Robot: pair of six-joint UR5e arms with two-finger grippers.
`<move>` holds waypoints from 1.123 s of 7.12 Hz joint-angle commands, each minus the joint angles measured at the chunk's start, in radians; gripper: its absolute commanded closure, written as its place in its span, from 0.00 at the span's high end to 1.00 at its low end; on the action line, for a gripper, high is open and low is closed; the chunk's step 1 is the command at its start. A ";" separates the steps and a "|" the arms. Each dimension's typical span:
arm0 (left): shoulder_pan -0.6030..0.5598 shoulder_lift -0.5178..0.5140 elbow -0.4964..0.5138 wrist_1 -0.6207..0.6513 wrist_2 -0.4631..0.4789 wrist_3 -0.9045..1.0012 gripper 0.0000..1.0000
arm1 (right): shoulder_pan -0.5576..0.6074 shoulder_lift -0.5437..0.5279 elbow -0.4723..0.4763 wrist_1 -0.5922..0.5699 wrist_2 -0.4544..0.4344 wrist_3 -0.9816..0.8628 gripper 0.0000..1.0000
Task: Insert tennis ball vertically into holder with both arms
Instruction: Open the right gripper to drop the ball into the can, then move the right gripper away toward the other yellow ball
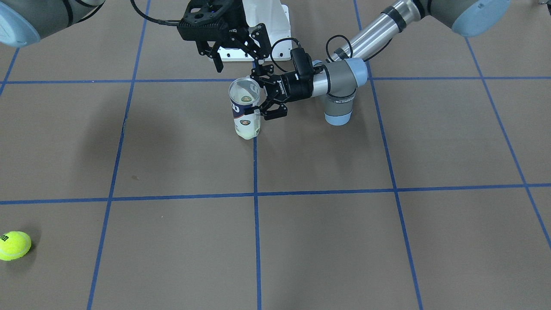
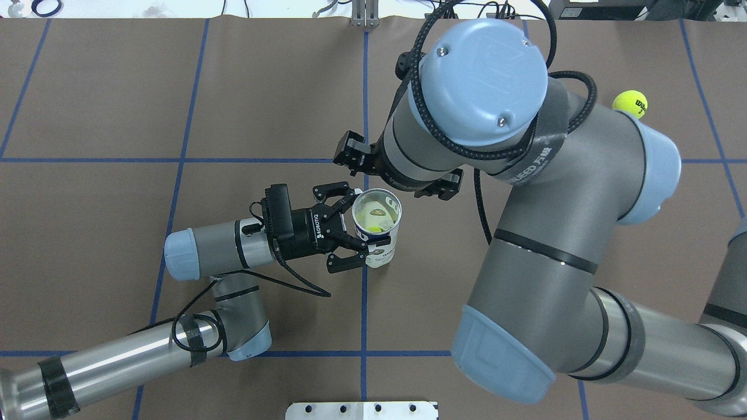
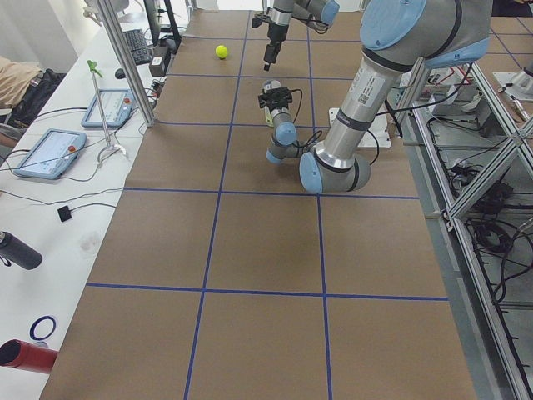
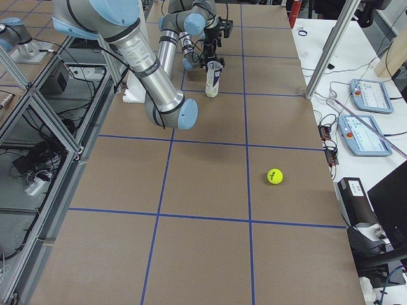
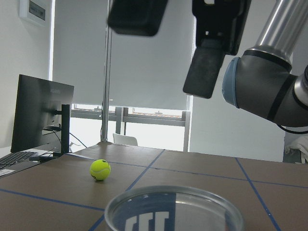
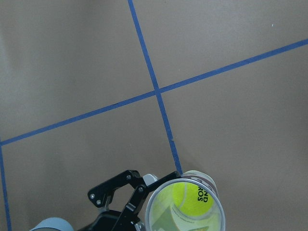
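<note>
The holder (image 1: 245, 116), a clear tube with a white-and-navy label, stands upright on the table near the robot's base. It also shows in the overhead view (image 2: 380, 252) and the exterior right view (image 4: 213, 79). A tennis ball (image 6: 192, 198) lies inside it, seen through the open rim (image 2: 373, 219). My left gripper (image 1: 257, 95) reaches in level from the side, its fingers against both sides of the tube (image 2: 362, 227). My right gripper (image 1: 239, 51) hangs open and empty just above the tube's mouth. Its fingers (image 5: 207, 67) show in the left wrist view.
A second tennis ball (image 1: 14, 245) lies loose on the table far off on my right (image 2: 630, 104) (image 4: 275, 176). The white bolted base (image 2: 362, 410) sits at the robot's edge. My right arm's large elbow (image 2: 484, 76) covers much of the overhead view.
</note>
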 commanded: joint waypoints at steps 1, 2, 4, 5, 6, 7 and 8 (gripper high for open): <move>0.000 0.000 -0.001 0.000 0.000 0.000 0.83 | 0.167 -0.103 -0.002 0.005 0.132 -0.227 0.99; 0.000 0.001 -0.001 0.000 0.000 0.000 0.83 | 0.282 -0.168 -0.009 0.006 0.203 -0.393 0.99; 0.000 0.002 -0.001 -0.002 -0.001 0.000 0.83 | 0.465 -0.247 -0.146 0.034 0.246 -0.728 0.99; 0.002 0.003 -0.001 -0.002 0.000 0.000 0.83 | 0.543 -0.251 -0.308 0.189 0.291 -0.808 0.99; 0.002 0.003 -0.001 0.000 0.005 0.000 0.83 | 0.620 -0.271 -0.495 0.411 0.356 -0.892 0.99; 0.002 0.003 -0.001 -0.002 0.006 0.000 0.83 | 0.662 -0.271 -0.681 0.569 0.361 -0.980 0.99; 0.002 0.003 -0.001 -0.002 0.006 0.000 0.83 | 0.700 -0.273 -0.809 0.654 0.357 -1.055 0.99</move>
